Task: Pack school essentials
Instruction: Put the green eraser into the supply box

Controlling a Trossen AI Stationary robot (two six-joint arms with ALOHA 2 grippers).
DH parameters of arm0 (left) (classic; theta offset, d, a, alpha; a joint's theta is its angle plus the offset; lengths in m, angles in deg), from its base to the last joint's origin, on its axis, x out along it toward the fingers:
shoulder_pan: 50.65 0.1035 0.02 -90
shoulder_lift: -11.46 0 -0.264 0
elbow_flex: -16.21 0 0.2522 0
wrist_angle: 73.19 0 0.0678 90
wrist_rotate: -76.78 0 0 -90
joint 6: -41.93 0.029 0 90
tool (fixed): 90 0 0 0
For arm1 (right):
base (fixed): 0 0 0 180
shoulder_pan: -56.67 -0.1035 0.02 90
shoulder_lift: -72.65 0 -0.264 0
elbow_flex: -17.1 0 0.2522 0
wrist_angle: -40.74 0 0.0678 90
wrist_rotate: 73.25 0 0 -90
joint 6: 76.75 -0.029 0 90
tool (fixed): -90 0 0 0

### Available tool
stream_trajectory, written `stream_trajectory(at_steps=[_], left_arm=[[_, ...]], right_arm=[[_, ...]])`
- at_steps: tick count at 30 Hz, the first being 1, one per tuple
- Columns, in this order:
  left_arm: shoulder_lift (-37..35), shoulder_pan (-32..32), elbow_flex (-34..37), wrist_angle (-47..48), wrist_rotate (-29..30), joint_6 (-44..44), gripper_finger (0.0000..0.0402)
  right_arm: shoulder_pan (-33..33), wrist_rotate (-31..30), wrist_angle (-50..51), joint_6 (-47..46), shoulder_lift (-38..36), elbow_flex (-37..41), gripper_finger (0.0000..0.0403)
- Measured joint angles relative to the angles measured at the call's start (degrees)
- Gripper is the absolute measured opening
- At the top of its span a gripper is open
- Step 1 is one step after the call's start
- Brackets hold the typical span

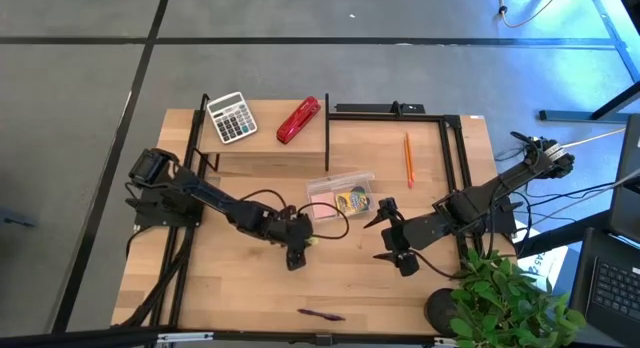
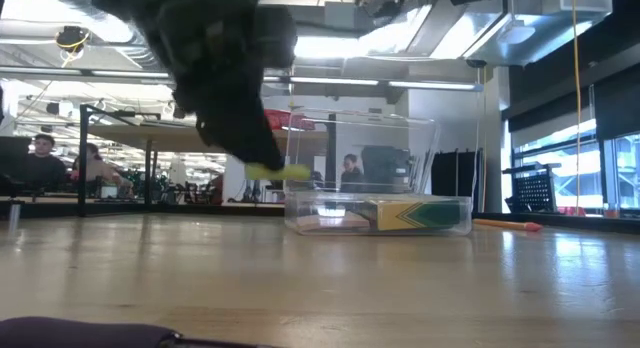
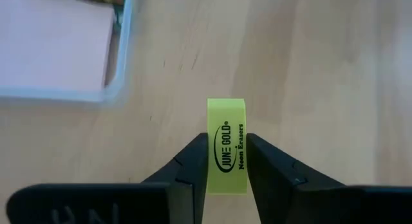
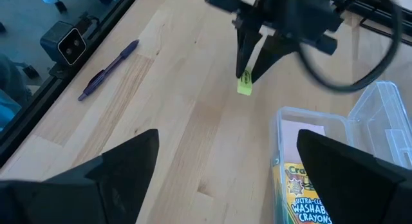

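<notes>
My left gripper [image 3: 226, 145] is shut on the tiny yellow block [image 3: 226, 124], an eraser with black print, over the table's middle [image 1: 303, 248], just near-side of the clear plastic box [image 1: 340, 193]. The box stands on the table and holds the pink sticky-note pad [image 3: 51, 44] and the yellow-green crayon box [image 4: 301, 192]. My right gripper [image 4: 225, 179] hovers open to the right of the box [image 1: 382, 238], touching nothing. The orange pencil [image 1: 408, 158] lies flat toward the far right. The dark purple pen [image 1: 320, 314] lies at the near edge. I cannot make out the scissors. My left gripper pinches the yellow block [image 3: 226, 176] between its two fingers [image 3: 193, 161], one on each narrow side, with the block's end sticking out past the fingertips. The fingers come from above, pointing down [image 4: 246, 73]. The block [image 2: 280, 171] is lifted clear of the table.
A raised wooden shelf [image 1: 265, 143] at the far left carries the grey-white calculator [image 1: 231, 117] and the red stapler [image 1: 298, 120]. A black frame [image 1: 445, 123] borders the far right. A potted plant [image 1: 505, 303] stands at the near right corner. Bare wood lies between box and pen.
</notes>
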Motion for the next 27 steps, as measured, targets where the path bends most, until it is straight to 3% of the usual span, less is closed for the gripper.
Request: stream_trajectory(at_steps=[15, 24, 27], left_arm=[[-1.3, 6.2, -6.2, -0.1, 9.4, 8.4, 0.0091], [-0.1, 9.5, -6.2, -0.1, 9.4, 12.6, 0.0091], [1.0, 9.8, -6.4, -2.0, 9.4, 13.8, 0.0091]], right_arm=[[0.0, 0.0, -0.3, 0.0, 0.0, 0.0, 0.0369], [0.0, 0.0, -0.5, -0.1, 0.0, 0.0, 0.0369], [0.0, -0.1, -0.9, 5.7, 0.0, 0.0, 0.0369]])
